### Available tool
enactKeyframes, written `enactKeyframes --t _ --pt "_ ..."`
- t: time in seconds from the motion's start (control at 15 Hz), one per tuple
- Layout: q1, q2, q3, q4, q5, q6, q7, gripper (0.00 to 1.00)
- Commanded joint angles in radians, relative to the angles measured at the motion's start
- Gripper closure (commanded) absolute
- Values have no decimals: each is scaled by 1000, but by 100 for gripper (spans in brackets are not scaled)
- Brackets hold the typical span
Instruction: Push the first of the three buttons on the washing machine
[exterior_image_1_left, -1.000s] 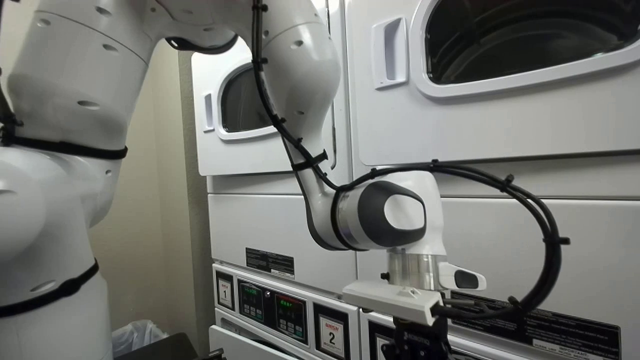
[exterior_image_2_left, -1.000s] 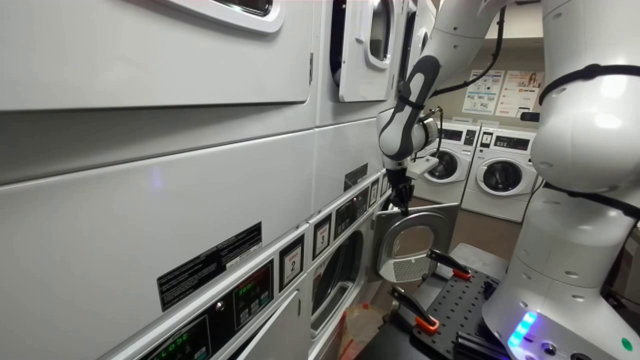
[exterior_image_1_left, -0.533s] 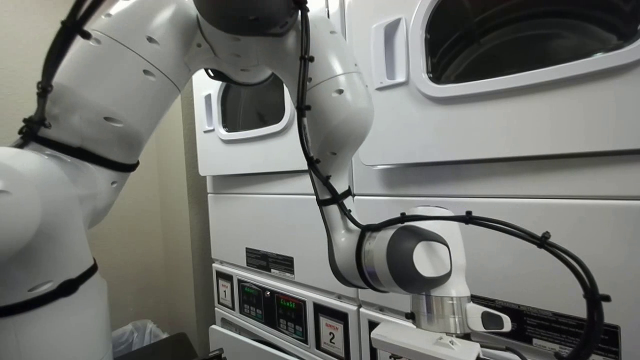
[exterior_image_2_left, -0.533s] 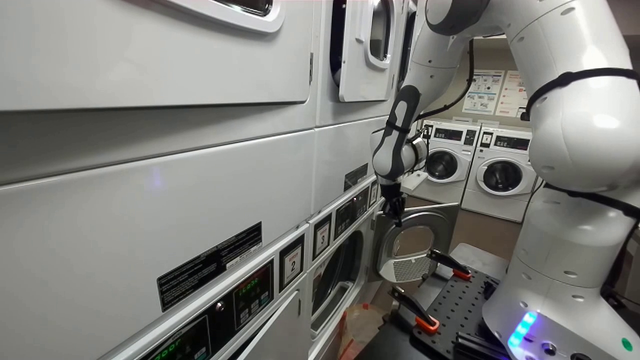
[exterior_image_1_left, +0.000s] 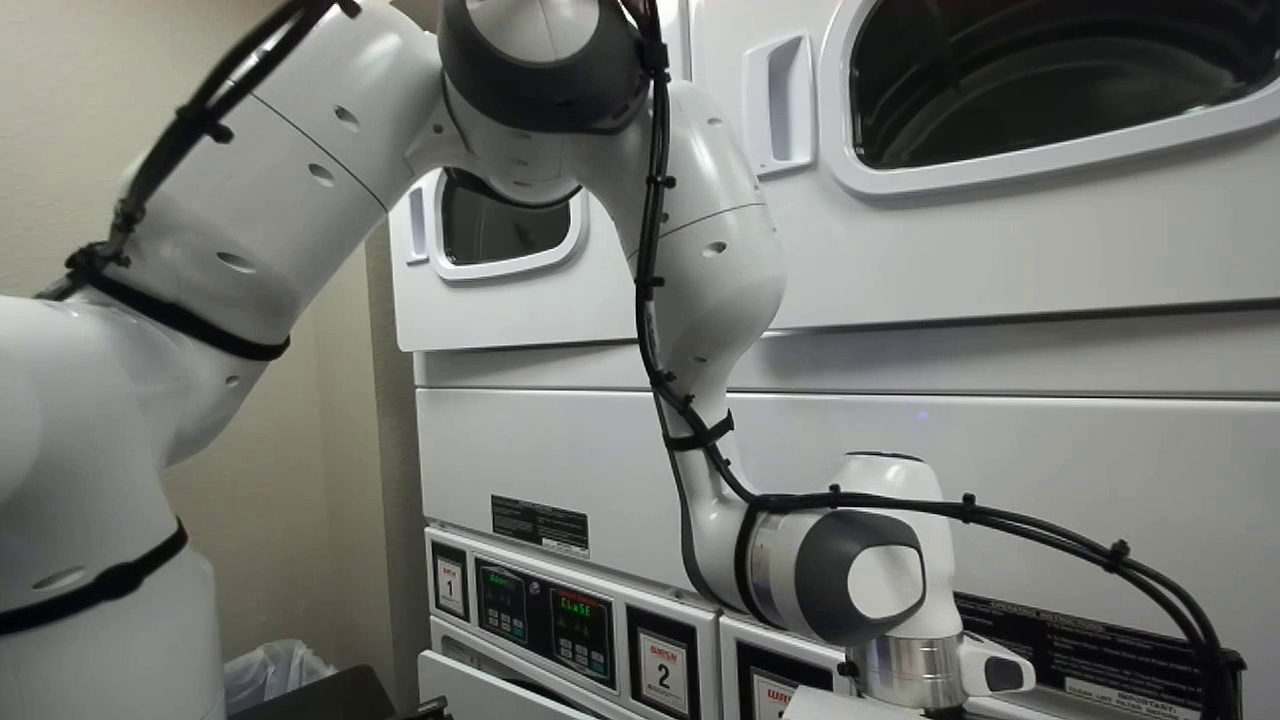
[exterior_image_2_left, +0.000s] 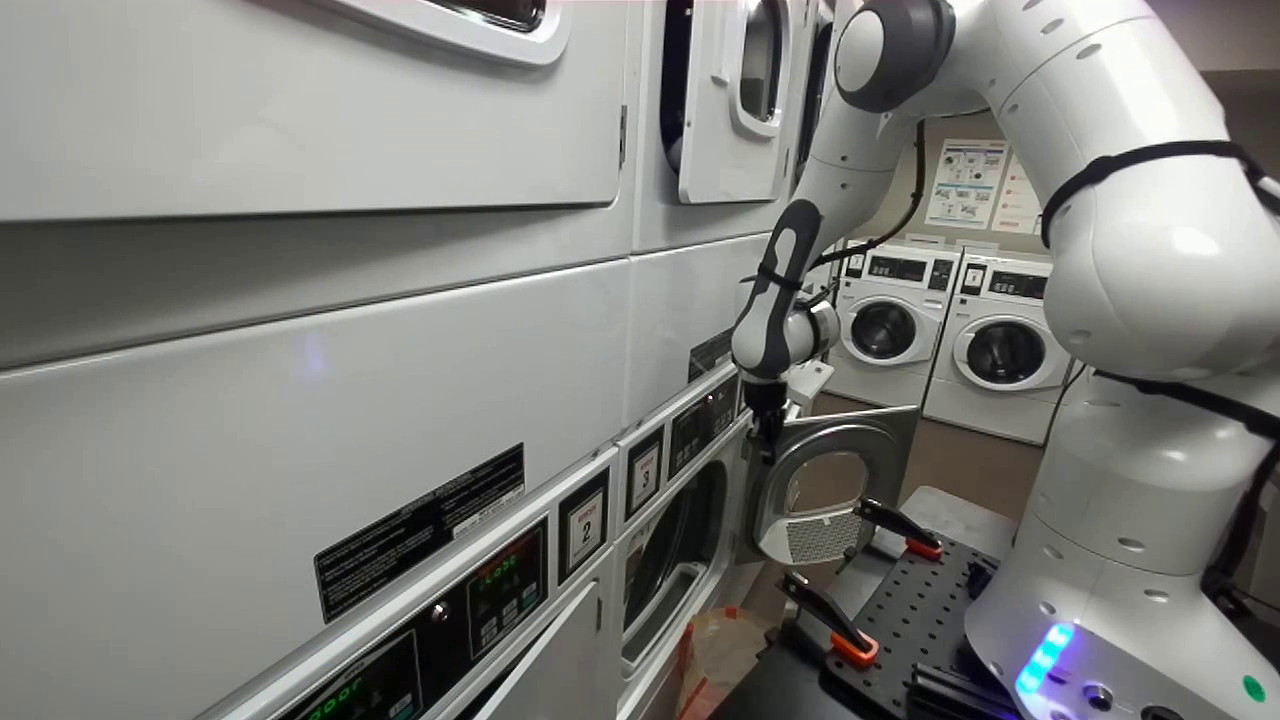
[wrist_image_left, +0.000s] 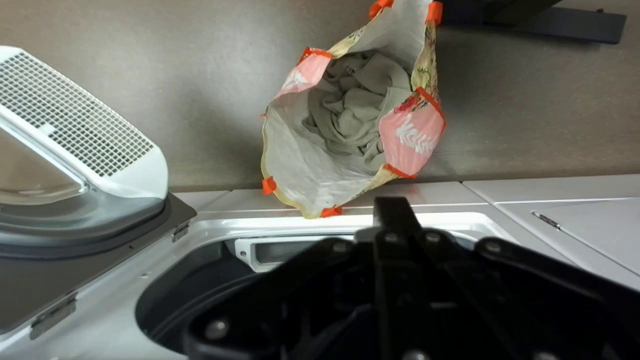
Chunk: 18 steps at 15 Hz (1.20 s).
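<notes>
Control panel (exterior_image_2_left: 703, 425), long axis horizontal, face apparently toward the arm (exterior_image_2_left: 1085, 110).

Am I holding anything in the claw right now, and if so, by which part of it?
Nothing is held: in the wrist view the claw is shut, with nothing showing in its grip.

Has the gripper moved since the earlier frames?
Yes: in an exterior view, the gripper has shifted down and image-left against the open grey door.
</notes>
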Motion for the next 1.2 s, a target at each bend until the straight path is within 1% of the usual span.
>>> enactKeyframes --t 0.0,0.13,0.27,0.33,0.67,0.73,0.8,1.0,1.13 --pt "-55 21 50 13 22 63 -84 100" --pt "-66 26 62 6 15 94 -104 100" --pt "-66 18 68 1 25 82 -95 100" --pt "-46 26 48 7 17 68 -79 100" --pt "-45 28 48 7 16 68 -79 99" --pt "-17 39 26 2 9 78 -53 100" --pt "-15 44 29 -3 12 87 -47 100" --pt "35 73 -2 -11 7 149 10 100" --pt "70 97 -25 -15 9 211 49 100"
